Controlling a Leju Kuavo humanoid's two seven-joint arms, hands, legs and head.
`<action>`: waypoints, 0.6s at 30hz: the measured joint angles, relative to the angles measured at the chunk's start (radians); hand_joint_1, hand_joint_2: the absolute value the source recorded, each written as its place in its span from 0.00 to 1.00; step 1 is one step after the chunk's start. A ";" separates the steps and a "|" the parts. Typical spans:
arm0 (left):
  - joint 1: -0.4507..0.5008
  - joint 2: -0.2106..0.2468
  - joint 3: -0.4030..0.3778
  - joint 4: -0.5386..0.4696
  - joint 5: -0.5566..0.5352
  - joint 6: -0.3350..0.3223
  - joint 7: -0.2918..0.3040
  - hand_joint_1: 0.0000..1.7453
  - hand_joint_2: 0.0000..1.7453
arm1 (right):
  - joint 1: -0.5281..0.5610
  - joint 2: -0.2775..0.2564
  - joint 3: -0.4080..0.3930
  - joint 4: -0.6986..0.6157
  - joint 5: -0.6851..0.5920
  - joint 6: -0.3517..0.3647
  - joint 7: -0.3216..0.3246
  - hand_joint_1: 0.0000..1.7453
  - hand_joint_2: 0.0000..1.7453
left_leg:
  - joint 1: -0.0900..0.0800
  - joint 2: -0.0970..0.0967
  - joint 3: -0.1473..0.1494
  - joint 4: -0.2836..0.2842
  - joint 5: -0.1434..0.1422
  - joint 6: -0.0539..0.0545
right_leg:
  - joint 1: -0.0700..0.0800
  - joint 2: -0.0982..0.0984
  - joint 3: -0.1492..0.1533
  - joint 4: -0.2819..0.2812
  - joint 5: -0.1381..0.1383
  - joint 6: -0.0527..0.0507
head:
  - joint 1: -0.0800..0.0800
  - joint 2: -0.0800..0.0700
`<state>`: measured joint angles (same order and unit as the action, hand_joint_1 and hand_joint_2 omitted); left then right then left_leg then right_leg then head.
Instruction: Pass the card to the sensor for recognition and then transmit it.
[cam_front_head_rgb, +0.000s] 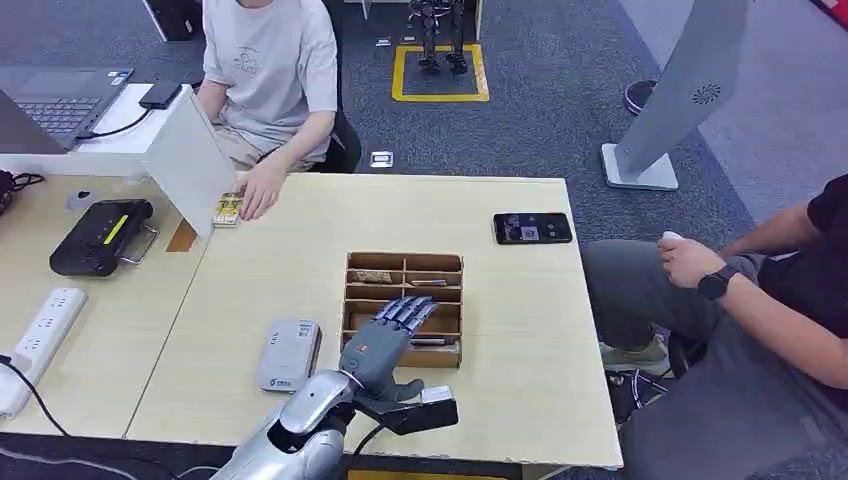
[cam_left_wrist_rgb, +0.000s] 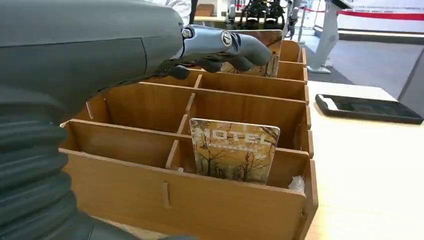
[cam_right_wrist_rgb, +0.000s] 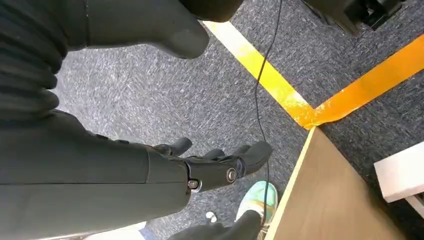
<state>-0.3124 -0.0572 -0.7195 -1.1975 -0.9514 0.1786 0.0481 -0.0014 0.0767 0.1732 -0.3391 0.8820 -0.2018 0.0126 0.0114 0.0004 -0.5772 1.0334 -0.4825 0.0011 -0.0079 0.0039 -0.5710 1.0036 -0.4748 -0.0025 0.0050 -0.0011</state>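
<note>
A wooden divided box stands in the middle of the table. My left hand hovers over its near half, fingers stretched out and apart, holding nothing. A hotel card printed with trees stands upright in a near compartment of the box, below and in front of the fingers. Another card leans in a far compartment just past the fingertips. The grey-white card sensor lies flat on the table left of the hand. My right hand hangs beside the table over the carpet, fingers loosely apart, with nothing in it.
A black phone lies right of the box. A person sits across the table with a hand on a card stack beside a white board. Another person sits at the right. A black device and a power strip lie at the left.
</note>
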 joint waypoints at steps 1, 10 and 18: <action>0.000 0.000 0.000 0.003 0.000 -0.002 -0.001 1.00 1.00 | -0.001 0.000 0.002 0.000 -0.003 0.003 0.001 0.00 1.00 | 0.000 0.000 0.000 0.000 0.000 0.000 | 0.000 0.000 0.000 0.000 0.000 0.000 | 0.000 0.000; -0.009 0.000 0.000 0.019 0.015 -0.016 -0.007 1.00 1.00 | -0.005 -0.003 0.024 0.000 -0.023 0.005 0.006 0.00 1.00 | 0.000 0.000 0.000 0.000 0.000 0.000 | 0.000 0.000 0.000 0.000 0.000 0.000 | 0.000 0.000; -0.014 -0.001 0.000 0.024 0.028 -0.027 -0.013 1.00 1.00 | -0.006 -0.007 0.034 -0.005 -0.046 0.004 0.011 0.00 1.00 | 0.000 0.000 0.000 0.000 0.000 0.000 | 0.000 0.000 0.000 0.000 0.000 0.000 | 0.000 0.000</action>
<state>-0.3266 -0.0580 -0.7195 -1.1738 -0.9232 0.1514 0.0347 -0.0072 0.0698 0.2068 -0.3437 0.8362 -0.1976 0.0240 0.0115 0.0004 -0.5771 1.0334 -0.4825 0.0011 -0.0078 0.0038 -0.5708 1.0036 -0.4748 -0.0025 0.0050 -0.0011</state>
